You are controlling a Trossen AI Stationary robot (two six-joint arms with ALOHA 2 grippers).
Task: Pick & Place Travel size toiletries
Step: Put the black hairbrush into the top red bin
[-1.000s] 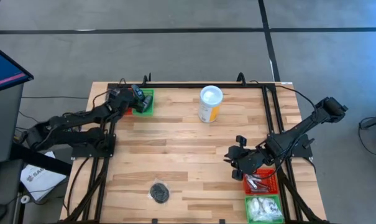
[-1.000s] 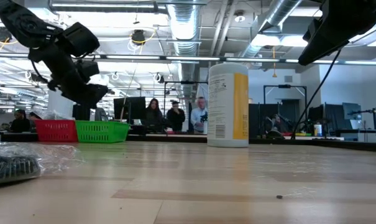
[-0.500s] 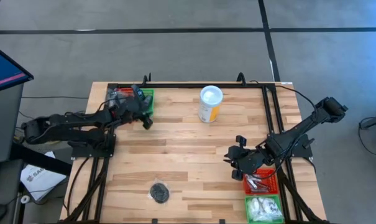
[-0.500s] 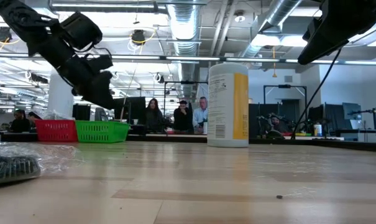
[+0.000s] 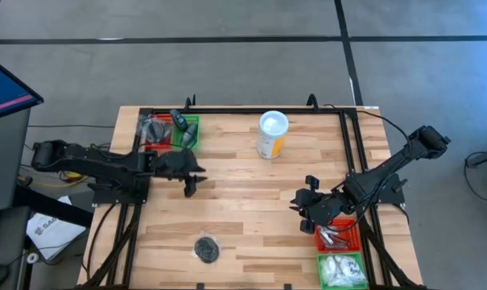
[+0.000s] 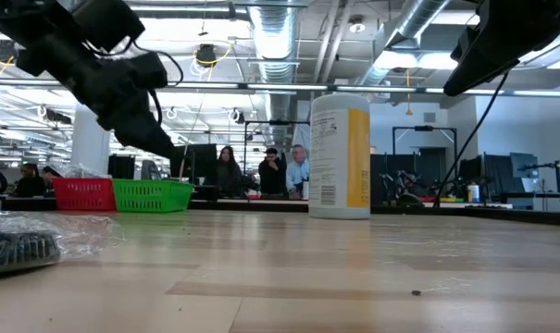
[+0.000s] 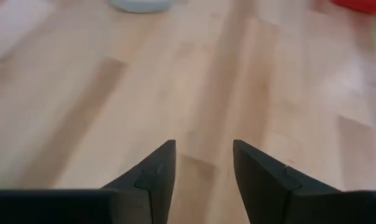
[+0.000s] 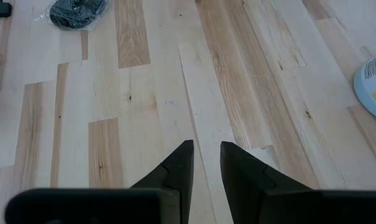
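A dark round puck in clear wrap (image 5: 206,250) lies flat on the wooden table near its front edge; it also shows in the low view (image 6: 20,245) and the right wrist view (image 8: 77,12). My left gripper (image 5: 191,185) hangs open over bare wood, left of the middle, with nothing between its fingers (image 7: 203,152). My right gripper (image 5: 303,208) waits above the table's right half with a narrow empty gap between its fingers (image 8: 206,152). A small dark bottle (image 5: 178,121) stands in the green basket (image 5: 191,133) at the far left.
A tall white-and-yellow canister with a white lid (image 5: 273,134) stands at the far middle. A red basket (image 5: 150,138) with wrapped items sits beside the green one. At the near right are a red basket (image 5: 349,240) with tubes and a green basket (image 5: 345,279) with white packets.
My left gripper has swung from over the far-left baskets toward the table's near edge and its middle, turning as it went. Its fingers have kept the same gap. My right arm has kept still.
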